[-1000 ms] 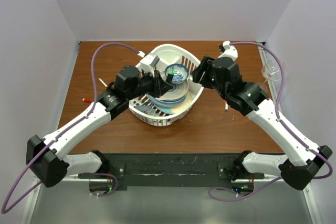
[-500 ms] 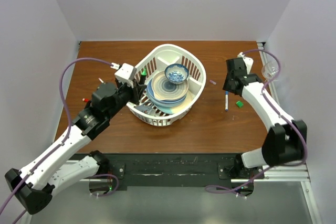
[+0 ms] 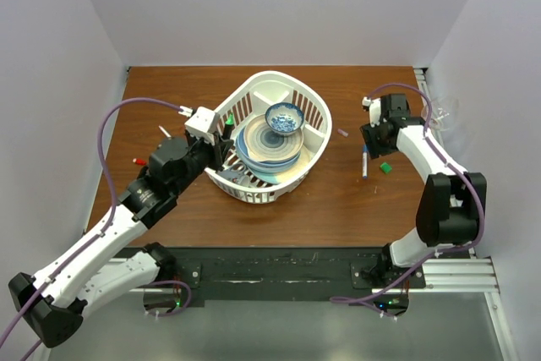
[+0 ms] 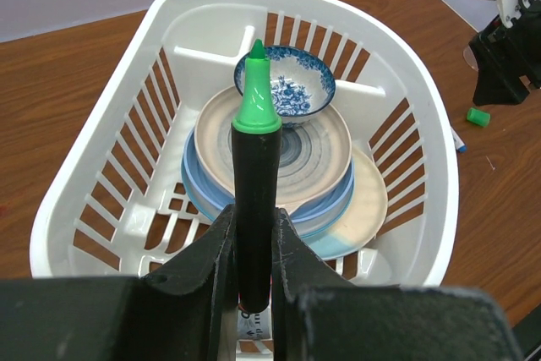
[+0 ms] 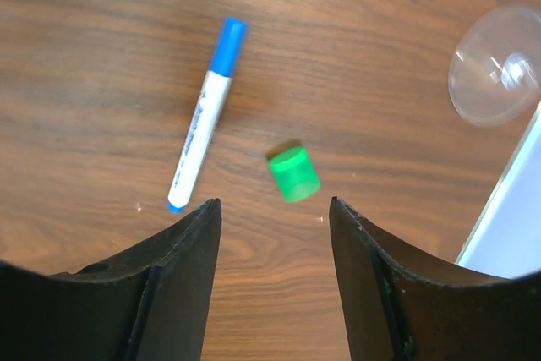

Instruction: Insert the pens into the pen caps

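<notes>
1. In the left wrist view, the left end effector (image 4: 254,247) is seen clenched on a stubby black marker (image 4: 255,200). Its glossy green conical tip points out past the fingers, over the white basket (image 4: 406,82). From the top view this grasp is only partly made out.
2. The slatted plastic basket is shown holding stacked round plates (image 4: 338,183) and a small blue-patterned bowl (image 4: 297,90).
3. Only in the right wrist view is the right end effector (image 5: 275,209) shown released. Its 2 dark fingers are spread above the tabletop (image 5: 101,40), and a bright green cylindrical cap (image 5: 293,172) lies just beyond the gap.
4. A thin white-barrelled pen (image 5: 203,116) with blue ends is seen near the cap, not touching it.
5. A clear wine glass (image 5: 499,65) is seen at the right edge of the wood-grained tabletop.
</notes>
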Controlling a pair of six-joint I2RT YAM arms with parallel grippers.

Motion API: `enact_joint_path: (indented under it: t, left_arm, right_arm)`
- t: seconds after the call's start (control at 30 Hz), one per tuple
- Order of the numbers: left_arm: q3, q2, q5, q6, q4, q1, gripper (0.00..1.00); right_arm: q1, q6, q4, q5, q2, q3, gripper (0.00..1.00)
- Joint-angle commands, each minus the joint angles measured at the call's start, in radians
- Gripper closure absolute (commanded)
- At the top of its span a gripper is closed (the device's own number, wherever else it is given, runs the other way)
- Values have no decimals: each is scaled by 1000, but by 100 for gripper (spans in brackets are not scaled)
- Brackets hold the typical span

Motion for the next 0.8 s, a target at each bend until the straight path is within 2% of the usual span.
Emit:
enact_joint_path:
  t: [0.0,0.2,0.77]
  left_arm:
    - [0,-26,-30,19,59,-8,100]
    - [-17,-54,-67,44,65,-18,100]
    - [-28,-69,-98,62,76,-29,100]
  right_arm:
    - [-32,-210,-17,-177,44,15,45]
    - [-90,-264,-89,-224,149,79,46]
    - [-133,-384,-46,-230,170,43,49]
